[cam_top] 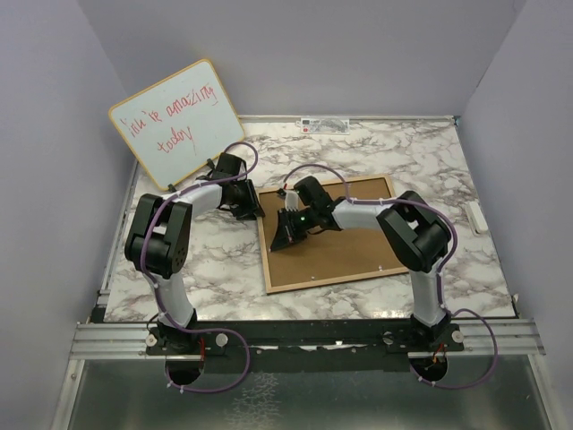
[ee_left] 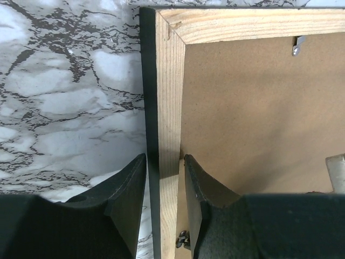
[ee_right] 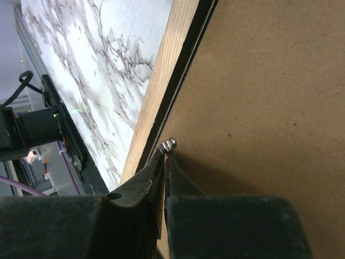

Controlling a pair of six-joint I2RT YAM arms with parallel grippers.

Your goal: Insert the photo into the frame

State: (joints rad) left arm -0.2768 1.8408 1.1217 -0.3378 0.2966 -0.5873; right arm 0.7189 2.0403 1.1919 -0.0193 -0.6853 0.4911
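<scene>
The frame [cam_top: 340,280] lies face down on the marble table, light wood side up, with a brown backing board [cam_top: 313,260] inside it. My left gripper [cam_top: 253,210] is at the frame's far left corner. In the left wrist view its jaws [ee_left: 164,159] close on the left rail [ee_left: 168,97], one finger on the black outer edge, the other inside against the board. My right gripper [cam_top: 285,235] points down near the left rail; its tips [ee_right: 164,154] are pinched on a small metal tab [ee_right: 168,144] beside the rail [ee_right: 161,81]. The photo is out of view.
A wood-edged whiteboard [cam_top: 175,121] with red handwriting leans against the back left wall. Another metal tab [ee_left: 297,45] sits under the frame's top rail. A small white object [cam_top: 476,218] lies at the table's right edge. Grey walls close in three sides.
</scene>
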